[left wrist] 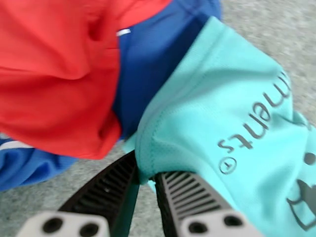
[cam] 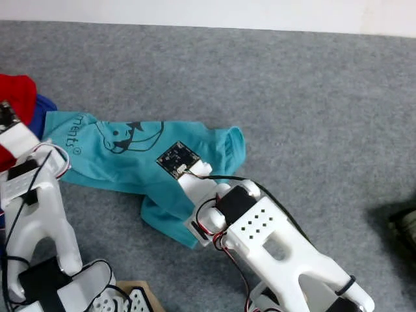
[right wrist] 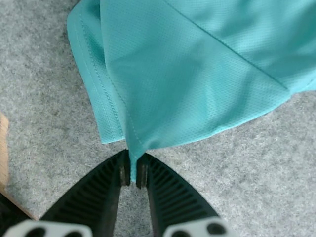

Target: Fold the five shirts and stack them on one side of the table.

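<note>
Two shirts, red shirt (cam: 16, 94) and blue shirt (cam: 42, 112), sit cut off beside the teal shirt (cam: 123, 162) on the tabletop (cam: 292, 84). Left end effector (left wrist: 144, 174) pinches its printed end; right end effector (right wrist: 129, 167) clamps a corner.

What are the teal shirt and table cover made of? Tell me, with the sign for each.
The teal shirt looks like thin synthetic sports mesh, matte: tiny pinholes pattern the weave. The table cover seems grey felt or short carpet: fuzzy, speckled nap.
</note>
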Controlling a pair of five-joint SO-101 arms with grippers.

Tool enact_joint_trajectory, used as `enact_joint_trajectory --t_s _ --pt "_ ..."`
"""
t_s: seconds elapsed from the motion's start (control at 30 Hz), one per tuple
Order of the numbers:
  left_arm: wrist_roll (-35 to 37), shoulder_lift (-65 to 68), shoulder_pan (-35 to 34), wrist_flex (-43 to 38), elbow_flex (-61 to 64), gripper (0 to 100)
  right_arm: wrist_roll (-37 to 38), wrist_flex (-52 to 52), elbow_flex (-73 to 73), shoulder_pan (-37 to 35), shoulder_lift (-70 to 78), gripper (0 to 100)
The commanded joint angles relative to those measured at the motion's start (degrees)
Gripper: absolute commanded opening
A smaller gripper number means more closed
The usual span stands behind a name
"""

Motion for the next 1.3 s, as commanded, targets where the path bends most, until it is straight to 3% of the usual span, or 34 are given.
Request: enact_joint_trajectory --t_s 0.0,0.23,0.43,0.77,0.97,1.27 --pt "-1.1 -2.4 -1.8 0.3 -0.2 1 -0.6 0.5 -3.0 -0.3 -4.7 0.6" --pt "-4.7 -2.7 -0.7 0.3 1.9 1 -0.2 0.8 -1.5 -0.5 -17.6 0.6" --pt "-4.8 -2.9 1.4 0.3 5.3 1 -0.2 0.8 0.7 -0.3 -14.8 0.6" --pt "-4.8 -2.5 -4.2 -5.5 6.7 1 -0.3 0.9 0.8 -0.2 -12.5 0.6" --pt "-4.8 -2.7 0.6 -5.7 12.2 1 -0.3 0.5 2.2 -0.2 -12.5 0.6" --pt "-4.8 -2.5 -0.3 -19.3 16.7 1 -0.3 -0.5 2.7 -0.2 -12.9 0.6"
